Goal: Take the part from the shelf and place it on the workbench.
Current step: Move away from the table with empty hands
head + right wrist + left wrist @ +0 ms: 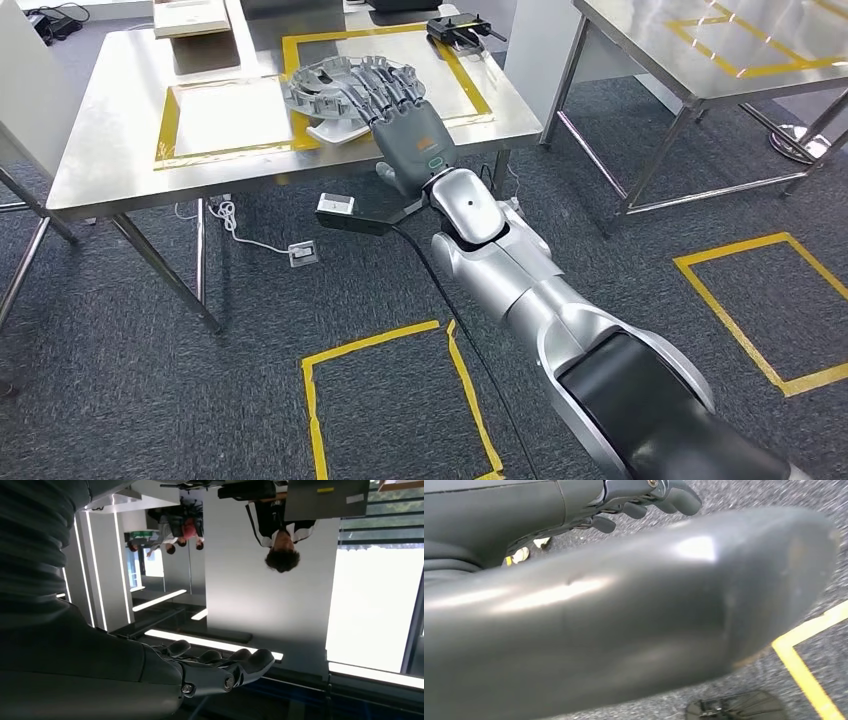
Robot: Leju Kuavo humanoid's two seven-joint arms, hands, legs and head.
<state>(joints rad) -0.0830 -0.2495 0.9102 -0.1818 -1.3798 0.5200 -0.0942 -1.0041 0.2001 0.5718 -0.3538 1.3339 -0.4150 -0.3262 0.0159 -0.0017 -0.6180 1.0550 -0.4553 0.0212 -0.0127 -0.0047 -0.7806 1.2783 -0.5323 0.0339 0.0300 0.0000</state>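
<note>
Left hand (644, 500) close to camera, dark fingers (684, 500) curled in, nothing held. Large smooth grey rounded cover across most of frame. Beyond it grey speckled carpet floor (774, 495) with yellow tape line (809, 680).

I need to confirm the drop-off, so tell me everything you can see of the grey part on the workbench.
The grey part is a round, wheel-like disc with an outer rim, radial ribs and open gaps, and looks like cast metal or plastic. It lies roughly flat on the steel workbench, partly over a white tray-like piece and across the yellow tape outlines. The right robot hand reaches towards it, its dark fingers overlapping it in the view. They do not grip it, but whether they rest on it cannot be told.
</note>
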